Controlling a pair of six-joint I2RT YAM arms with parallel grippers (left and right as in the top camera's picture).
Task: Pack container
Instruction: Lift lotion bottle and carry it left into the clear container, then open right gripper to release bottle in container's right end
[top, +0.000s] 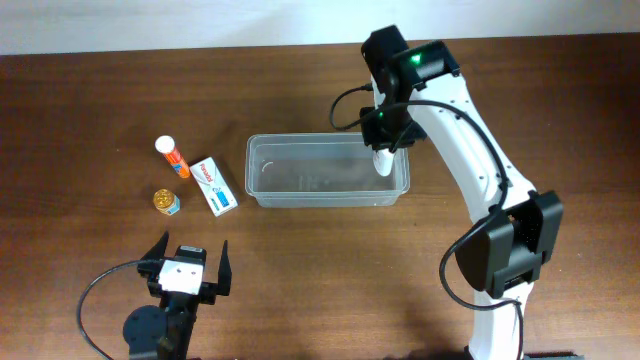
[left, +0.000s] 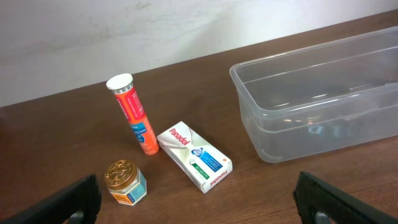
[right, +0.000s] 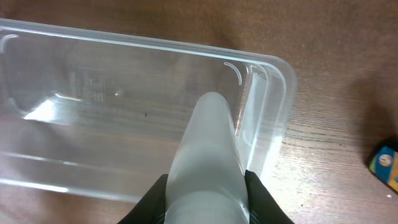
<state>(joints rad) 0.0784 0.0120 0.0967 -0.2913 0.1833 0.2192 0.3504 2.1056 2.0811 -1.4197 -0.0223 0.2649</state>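
Early stage: container (top: 327, 137) mid-worktop holds nothing loose yet; R end effector (right: 206, 199) clamps white bottle (right: 208, 143) at container's right end, unreleased; orange tube (top: 172, 157), Panadol box (top: 215, 187), gold-lid jar (top: 166, 202) wait left of container; L end effector (top: 188, 258) spread wide, empty, front-left of container.

**A:** Any free room in the long clear plastic tub (top: 300, 172)?
**B:** Left end and middle are bare. The right gripper (right: 208, 202) fills the right end, clamped on a white plastic bottle (right: 208, 143).
**A:** Left of it?
**B:** Tight. A white cardboard box (top: 215, 187) sits just beside the wall, with an orange tube (top: 172, 157) and a gold-lidded jar (top: 166, 202) close by. The dark wooden table (top: 330, 270) is bare around the left gripper (top: 188, 257).
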